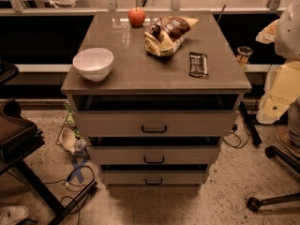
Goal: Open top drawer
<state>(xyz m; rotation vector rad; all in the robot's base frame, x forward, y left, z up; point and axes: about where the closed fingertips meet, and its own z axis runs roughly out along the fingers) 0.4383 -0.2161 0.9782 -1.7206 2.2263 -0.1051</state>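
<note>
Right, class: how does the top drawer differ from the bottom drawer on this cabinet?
The top drawer has a wider, taller front than the bottom drawer. The dark gap above the top drawer is taller than the one above the bottom drawer. Both are grey-beige with a small dark centred bar handle. The gripper, at the right edge, touches neither.

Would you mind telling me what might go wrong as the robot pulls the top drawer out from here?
The gripper is at the right edge of the view, so it has yet to reach the handle of the top drawer. The middle drawer just below has a like handle, so it might grab the wrong one. The white bowl sits near the cabinet top's front left corner; a jerky pull could shake it off. The apple could roll too.
</note>
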